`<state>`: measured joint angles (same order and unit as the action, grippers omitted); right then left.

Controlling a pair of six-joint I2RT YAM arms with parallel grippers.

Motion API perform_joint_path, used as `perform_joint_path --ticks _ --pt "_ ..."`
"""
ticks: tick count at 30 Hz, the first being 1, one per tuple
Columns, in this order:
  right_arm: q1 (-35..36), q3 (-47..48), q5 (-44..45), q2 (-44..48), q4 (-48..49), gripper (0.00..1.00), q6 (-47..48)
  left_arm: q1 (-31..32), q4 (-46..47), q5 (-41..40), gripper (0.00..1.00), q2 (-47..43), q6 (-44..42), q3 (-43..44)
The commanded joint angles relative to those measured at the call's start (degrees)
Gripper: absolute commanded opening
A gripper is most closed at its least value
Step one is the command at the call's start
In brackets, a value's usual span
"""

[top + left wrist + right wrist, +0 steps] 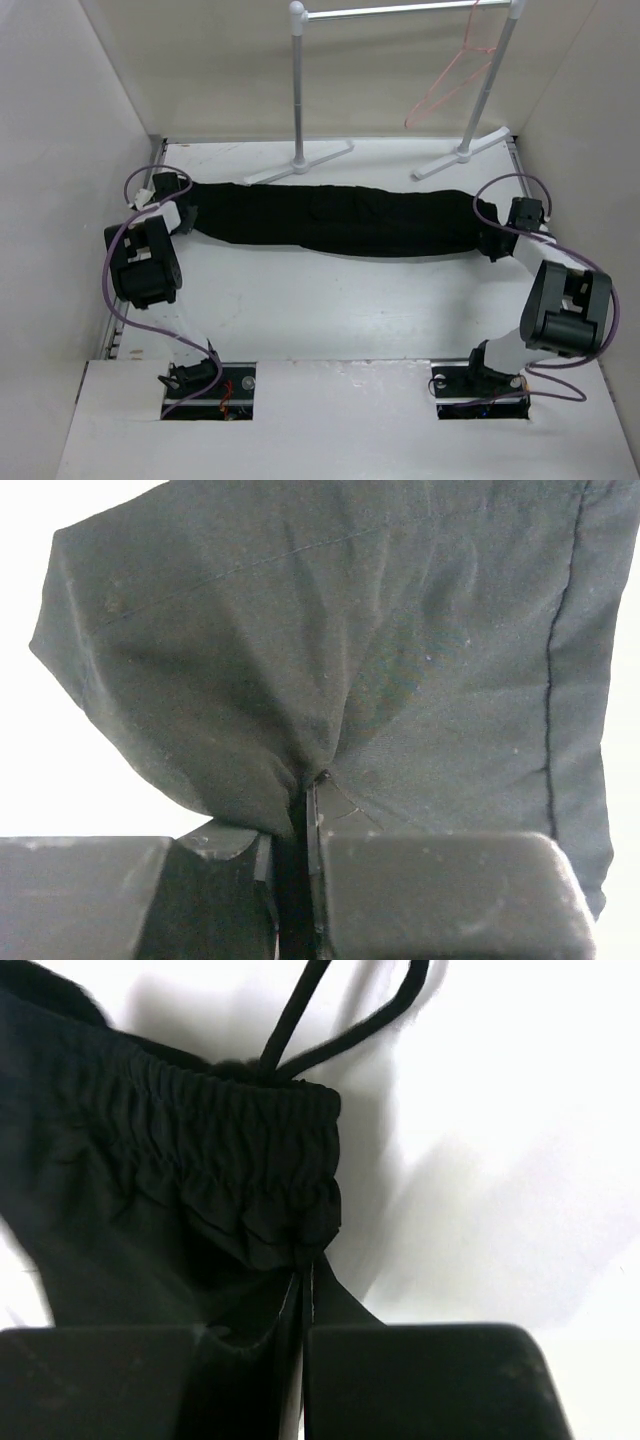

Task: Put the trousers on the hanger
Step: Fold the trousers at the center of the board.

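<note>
Left gripper (178,215), 9 o'clock side of table (330,310): jaws pinched tight on a fold at what looks like the leg end of the trousers (330,222); trousers lie in one long flat band from 9 to 3 o'clock, resting on the table; right gripper (497,240), 3 o'clock: jaws clamped on the elastic waistband (250,1160), drawstring (340,1020) loose; hanger (447,88) hangs on the rail rack (400,12) at 1 o'clock, well apart from the cloth. Judgement: both ends grasped; next move calls for a joint pull toward the front of the table, away from the hanger, laying the cloth flat.
</note>
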<state>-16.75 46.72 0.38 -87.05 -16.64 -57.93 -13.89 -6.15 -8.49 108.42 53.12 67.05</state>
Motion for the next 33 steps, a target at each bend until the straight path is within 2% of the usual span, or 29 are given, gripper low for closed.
perform_joint_path --ticks 1,8,11,13,16,18,20,25,27,30,33 --pt "-1.92 -1.45 4.98 6.88 -1.28 0.02 -0.6 -1.71 -8.08 -6.97 0.06 -7.77 -1.53 -4.46" --pt "-6.84 -7.42 2.52 16.54 -4.88 0.01 -0.08 -1.71 -16.51 -13.21 0.07 -19.02 -4.6 -9.64" --pt "-8.6 -11.72 -0.28 22.6 -7.08 0.04 0.27 -2.32 -19.68 -15.67 0.11 -23.86 -4.96 -13.77" --pt "-9.13 -14.54 -1.52 25.86 -7.44 0.19 2.02 -2.24 -21.61 -15.94 0.27 -25.71 -4.96 -16.06" --pt "-8.96 -16.75 -0.74 29.03 -7.61 0.5 3.0 -1.45 -23.64 -16.03 0.44 -27.99 -4.96 -18.08" --pt "-8.87 -16.05 -1.0 30.78 -9.19 0.64 4.22 -0.57 -24.6 -15.77 0.52 -31.15 -4.78 -18.62" --pt "-8.34 -14.12 -0.39 33.68 -12.34 0.73 5.45 0.04 -26.53 -15.94 0.55 -35.01 -4.61 -17.31" --pt "-7.64 -10.86 6.9 37.92 -17.11 0.82 6.34 4.78 -29.53 -16.03 0.57 -41.44 -4.52 -12.03" --pt "-7.72 -11.38 6.48 34.33 -13.7 0.86 7.3 8.81 -27.52 -15.24 0.58 -42.24 -4.61 -11.76" --pt "-7.9 -11.04 0.08 26.6 -7.98 0.87 8.45 17.24 -24.18 -13.31 0.57 -40.58 -3.74 -12.29" --pt "-8.08 -9.81 -0.82 21.76 -4.28 0.86 8.45 25.86 -20.14 -11.81 0.57 -37.5 -2.15 -12.99"
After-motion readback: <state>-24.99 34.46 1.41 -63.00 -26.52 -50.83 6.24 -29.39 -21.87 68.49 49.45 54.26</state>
